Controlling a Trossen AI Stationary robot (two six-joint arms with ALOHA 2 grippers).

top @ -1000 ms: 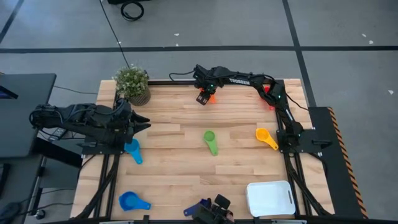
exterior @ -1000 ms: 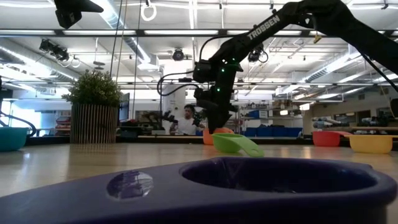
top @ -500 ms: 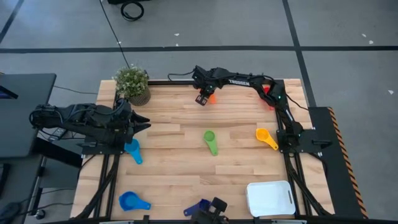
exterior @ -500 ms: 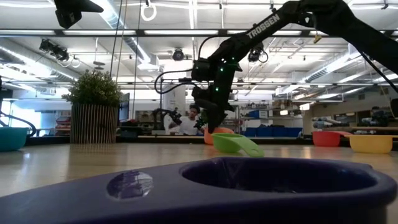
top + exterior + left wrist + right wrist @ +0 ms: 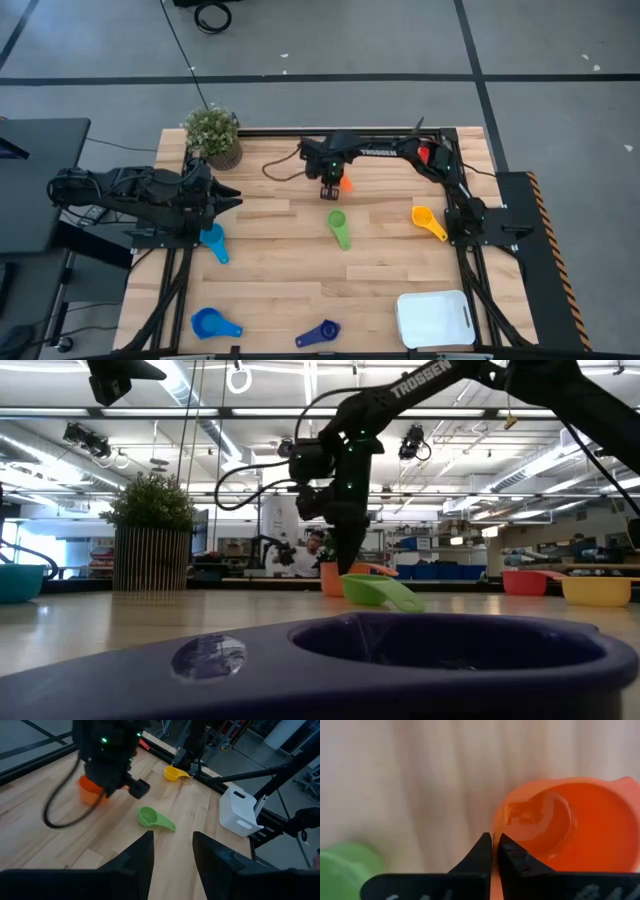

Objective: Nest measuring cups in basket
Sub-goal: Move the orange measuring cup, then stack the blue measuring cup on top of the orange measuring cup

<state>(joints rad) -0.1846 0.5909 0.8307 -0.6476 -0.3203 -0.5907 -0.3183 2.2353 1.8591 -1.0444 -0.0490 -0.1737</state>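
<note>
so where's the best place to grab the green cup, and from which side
Judging from above, the green cup lies flat and alone mid-table, bowl toward the far edge, flat handle pointing at the near edge. Best come straight down and pinch the bowl's rim, one finger inside; the handle lies too flat to get fingers under.

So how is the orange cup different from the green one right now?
The orange cup is pinched at its rim by the right gripper, while the green cup lies untouched on the table. Orange sits nearer the far edge; green is mid-table. Both are small plastic measuring cups outside the basket.
</note>
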